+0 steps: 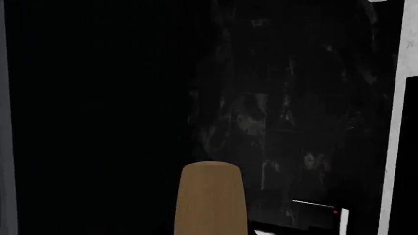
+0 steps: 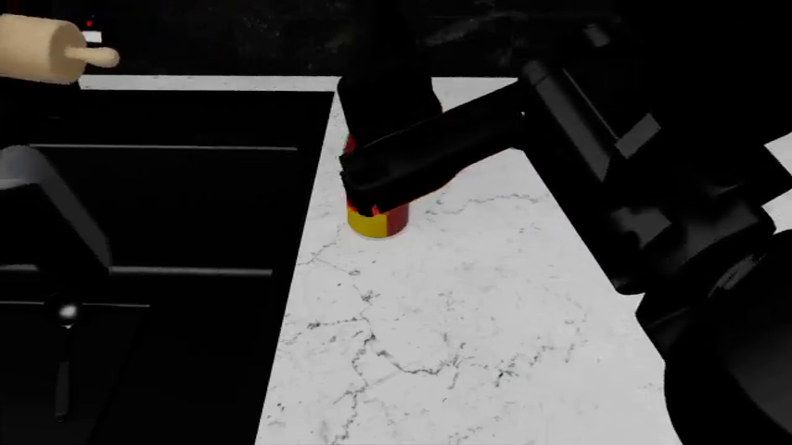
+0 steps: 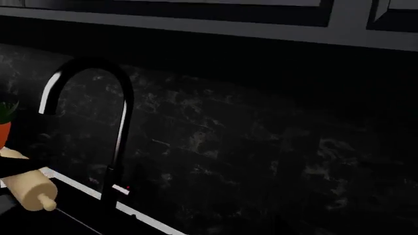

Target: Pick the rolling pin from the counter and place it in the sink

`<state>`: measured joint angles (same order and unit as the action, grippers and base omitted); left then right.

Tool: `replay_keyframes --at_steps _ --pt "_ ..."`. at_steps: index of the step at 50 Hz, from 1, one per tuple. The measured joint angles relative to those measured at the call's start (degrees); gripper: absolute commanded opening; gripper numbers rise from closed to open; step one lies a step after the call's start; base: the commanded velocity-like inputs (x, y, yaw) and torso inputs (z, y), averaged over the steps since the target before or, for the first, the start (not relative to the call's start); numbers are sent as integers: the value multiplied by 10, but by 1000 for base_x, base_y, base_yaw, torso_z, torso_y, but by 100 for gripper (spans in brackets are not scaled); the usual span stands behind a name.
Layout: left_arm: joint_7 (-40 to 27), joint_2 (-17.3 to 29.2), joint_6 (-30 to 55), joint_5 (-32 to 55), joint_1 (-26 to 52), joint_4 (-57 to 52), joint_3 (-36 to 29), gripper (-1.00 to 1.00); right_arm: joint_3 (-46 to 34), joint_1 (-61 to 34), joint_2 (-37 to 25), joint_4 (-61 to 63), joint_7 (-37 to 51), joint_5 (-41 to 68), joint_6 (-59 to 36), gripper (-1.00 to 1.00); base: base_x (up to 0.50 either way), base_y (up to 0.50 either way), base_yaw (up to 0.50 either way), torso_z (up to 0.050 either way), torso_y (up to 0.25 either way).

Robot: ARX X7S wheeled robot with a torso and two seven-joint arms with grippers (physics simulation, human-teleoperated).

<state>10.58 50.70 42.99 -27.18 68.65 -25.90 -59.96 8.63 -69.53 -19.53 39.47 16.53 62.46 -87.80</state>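
Your left gripper's state I cannot tell, though the rolling pin (image 2: 40, 48) hangs above the sink (image 2: 161, 204); rigid, smooth wood likely rolls, so grip mid-barrel, not the knobs.

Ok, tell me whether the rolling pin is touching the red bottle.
Apart. In the head view the rolling pin sits far across the frame from the red bottle, which stands on the counter.
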Motion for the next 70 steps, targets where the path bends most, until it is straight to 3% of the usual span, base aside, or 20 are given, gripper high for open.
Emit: replay_keyframes --at_steps 15,24,46,70 --pt "85 -56 155 118 -29 64 76 -100 22 25 -22 9 30 43 24 100 0 0 0 0 1" --pt "133 -89 195 172 -39 143 89 -100 20 37 -30 8 36 52 40 100 0 0 0 0 0" --pt "175 -193 101 213 -49 440 31 -100 13 57 -41 4 49 70 66 100 0 0 0 0 0" --pt "165 -273 -2 240 -96 628 19 -100 8 84 -53 6 50 76 97 100 0 0 0 0 0"
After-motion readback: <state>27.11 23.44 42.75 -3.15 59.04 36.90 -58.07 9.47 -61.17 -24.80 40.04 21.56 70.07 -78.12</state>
